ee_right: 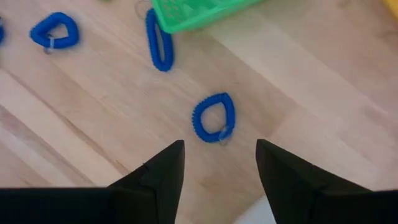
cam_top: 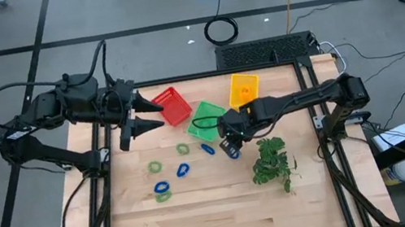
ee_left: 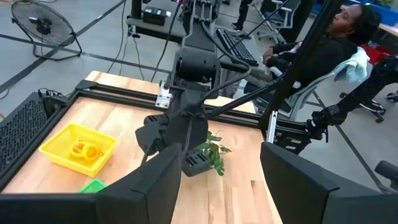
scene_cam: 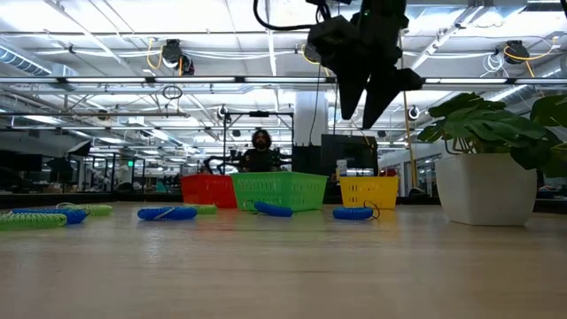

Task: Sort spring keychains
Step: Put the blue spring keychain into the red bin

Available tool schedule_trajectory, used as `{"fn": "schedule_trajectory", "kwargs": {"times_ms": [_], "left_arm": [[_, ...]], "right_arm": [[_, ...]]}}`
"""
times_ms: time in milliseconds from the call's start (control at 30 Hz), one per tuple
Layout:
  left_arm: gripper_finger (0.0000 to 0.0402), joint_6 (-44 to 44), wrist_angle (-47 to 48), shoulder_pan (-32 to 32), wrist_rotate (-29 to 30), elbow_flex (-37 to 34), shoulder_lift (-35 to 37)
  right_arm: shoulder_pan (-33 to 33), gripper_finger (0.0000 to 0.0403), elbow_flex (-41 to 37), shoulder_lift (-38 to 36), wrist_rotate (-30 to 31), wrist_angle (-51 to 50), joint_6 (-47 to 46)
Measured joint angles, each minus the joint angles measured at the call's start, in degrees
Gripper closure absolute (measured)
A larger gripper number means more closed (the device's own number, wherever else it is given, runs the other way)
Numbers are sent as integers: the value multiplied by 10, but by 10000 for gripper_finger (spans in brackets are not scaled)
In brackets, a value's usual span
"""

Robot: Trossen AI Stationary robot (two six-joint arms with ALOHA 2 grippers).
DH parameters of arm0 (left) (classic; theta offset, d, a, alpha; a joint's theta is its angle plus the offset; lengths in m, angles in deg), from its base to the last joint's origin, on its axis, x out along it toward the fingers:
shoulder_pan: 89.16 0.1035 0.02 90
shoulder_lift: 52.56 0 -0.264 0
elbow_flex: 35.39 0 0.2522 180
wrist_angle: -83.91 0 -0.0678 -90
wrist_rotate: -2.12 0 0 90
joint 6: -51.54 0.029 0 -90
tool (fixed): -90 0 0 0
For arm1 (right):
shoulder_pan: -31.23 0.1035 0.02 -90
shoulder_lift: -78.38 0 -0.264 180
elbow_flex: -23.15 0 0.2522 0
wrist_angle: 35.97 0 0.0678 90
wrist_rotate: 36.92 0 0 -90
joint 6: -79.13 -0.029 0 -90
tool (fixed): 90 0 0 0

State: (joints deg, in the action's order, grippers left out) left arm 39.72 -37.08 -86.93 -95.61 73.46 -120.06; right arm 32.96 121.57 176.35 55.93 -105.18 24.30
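Note:
Several spring keychains lie flat on the wooden table: blue ones (cam_top: 183, 169) (cam_top: 207, 149) (cam_top: 161, 188) and green ones (cam_top: 183, 148) (cam_top: 154, 167). One blue keychain (ee_right: 213, 118) lies just beyond my right gripper (ee_right: 221, 162), which is open, points down and hovers above it (cam_top: 230, 143) without touching. In the low view that gripper (scene_cam: 365, 111) hangs well above the tabletop. Orange keychains (ee_left: 86, 150) lie in the yellow basket (ee_left: 51, 144). My left gripper (cam_top: 160, 114) stands open, raised at the far left beside the red basket (cam_top: 172, 106).
The red, green (cam_top: 205, 119) and yellow (cam_top: 243, 88) mesh baskets stand in a row at the table's far side. A leafy plant (cam_top: 270, 160) sits right of the right gripper. A person sits beyond the table (ee_left: 336, 43). Bare wood lies toward the near edge.

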Motion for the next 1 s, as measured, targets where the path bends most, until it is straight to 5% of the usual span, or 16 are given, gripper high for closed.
{"fn": "schedule_trajectory", "kwargs": {"times_ms": [633, 1000], "left_arm": [[174, -5, 1, 0, -13, 0, 0], [174, -6, 17, 0, -13, 0, 0]], "right_arm": [[14, 222, -152, 3, 16, 197, -11], [14, 222, -166, 53, 18, 246, 61]]}}
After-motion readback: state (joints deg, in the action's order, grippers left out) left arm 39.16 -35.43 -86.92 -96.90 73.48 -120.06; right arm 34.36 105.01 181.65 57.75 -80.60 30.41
